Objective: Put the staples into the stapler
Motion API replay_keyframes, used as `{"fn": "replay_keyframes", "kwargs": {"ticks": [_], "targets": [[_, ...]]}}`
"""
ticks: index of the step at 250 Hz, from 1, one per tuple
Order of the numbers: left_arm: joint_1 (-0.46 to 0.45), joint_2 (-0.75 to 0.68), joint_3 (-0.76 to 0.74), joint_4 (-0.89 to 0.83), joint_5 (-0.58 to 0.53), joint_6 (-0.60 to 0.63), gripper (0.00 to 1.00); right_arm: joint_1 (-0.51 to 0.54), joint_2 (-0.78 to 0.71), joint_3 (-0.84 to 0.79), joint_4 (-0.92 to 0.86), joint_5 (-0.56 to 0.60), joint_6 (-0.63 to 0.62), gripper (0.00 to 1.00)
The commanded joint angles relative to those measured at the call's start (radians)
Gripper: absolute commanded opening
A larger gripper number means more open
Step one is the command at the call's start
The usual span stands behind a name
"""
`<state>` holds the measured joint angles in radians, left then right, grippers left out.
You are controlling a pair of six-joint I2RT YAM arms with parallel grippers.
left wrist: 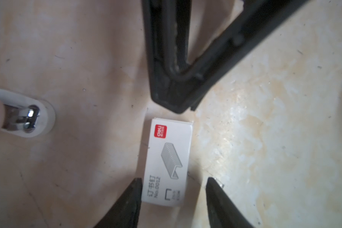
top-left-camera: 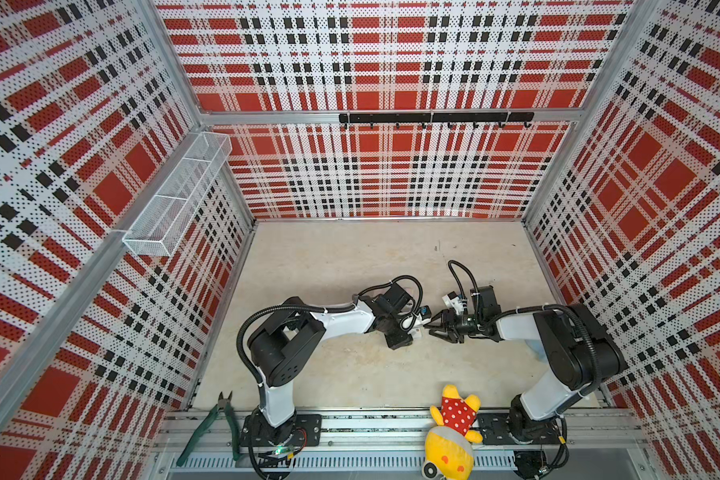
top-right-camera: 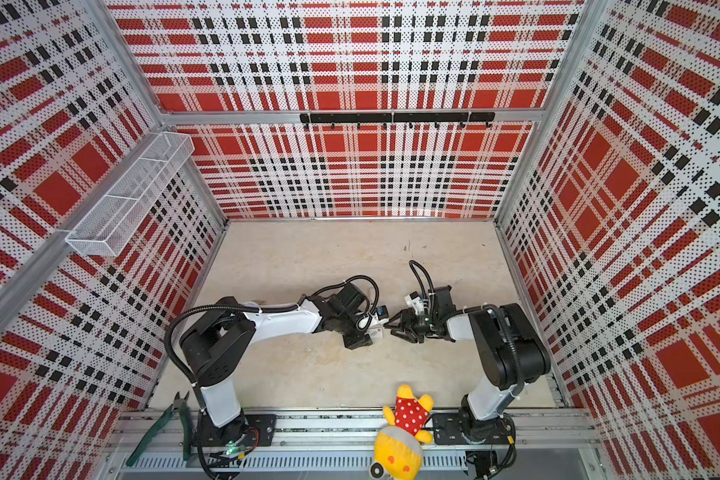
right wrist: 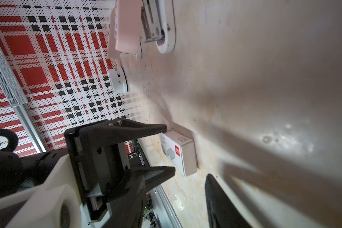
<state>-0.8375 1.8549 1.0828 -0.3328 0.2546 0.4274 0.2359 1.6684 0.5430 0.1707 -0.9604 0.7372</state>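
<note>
Landmark: staple box [left wrist: 167, 156]. Small white card box with a red corner mark and a grey staple drawing on top. It lies flat on the desk [top-left-camera: 350, 374], between the two claws. Flaps look shut; contents hidden.

Far left of the box, high above desk level: white wire basket [top-left-camera: 175, 199].

Left of the box, toward the near edge: green-handled cutters [top-left-camera: 225, 405], lying on the front rail [top-left-camera: 371, 424].

Just left of the box: left claw [left wrist: 173, 179], low over the desk. Its prongs are apart and straddle the box's end away from the red mark. One fingertip [left wrist: 135, 189] sits at the box's long edge. The other stands clear of the opposite edge, with bare desk between. Not clamped.

Beyond the box, on its side facing the back wall [top-left-camera: 391, 187], near but apart: stapler [right wrist: 166, 39]. White base, metal channel exposed, pink top raised. The arms cover it in both top views.

Just right of the box: right claw [top-left-camera: 431, 327], prongs apart, nothing between them. One fingertip [left wrist: 176, 98] sits just beyond the box's red-marked end; contact uncertain.

Right of the box, at the near edge: yellow plush toy [top-left-camera: 454, 432] in a red dotted top, lying across the front rail.
</note>
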Motion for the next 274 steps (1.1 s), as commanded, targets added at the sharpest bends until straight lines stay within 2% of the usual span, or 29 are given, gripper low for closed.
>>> {"fn": "replay_keyframes", "kwargs": {"ticks": [1, 99, 146, 220, 274], "targets": [[0.007, 0.025, 0.021, 0.005, 0.003, 0.012, 0.58, 0.009, 0.022, 0.020, 0.050, -0.005, 0.010, 0.49], [0.017, 0.033, 0.021, 0.007, 0.034, 0.023, 0.47, 0.025, 0.038, 0.034, 0.056, -0.008, 0.018, 0.47], [0.017, 0.036, 0.017, 0.012, 0.038, 0.031, 0.47, 0.042, 0.043, 0.047, 0.056, -0.006, 0.024, 0.47], [0.018, 0.044, 0.018, 0.018, 0.041, 0.037, 0.41, 0.068, 0.068, 0.056, 0.068, -0.011, 0.032, 0.46], [0.017, 0.052, 0.022, 0.023, 0.042, 0.042, 0.41, 0.071, 0.081, 0.050, 0.090, -0.014, 0.043, 0.46]]}}
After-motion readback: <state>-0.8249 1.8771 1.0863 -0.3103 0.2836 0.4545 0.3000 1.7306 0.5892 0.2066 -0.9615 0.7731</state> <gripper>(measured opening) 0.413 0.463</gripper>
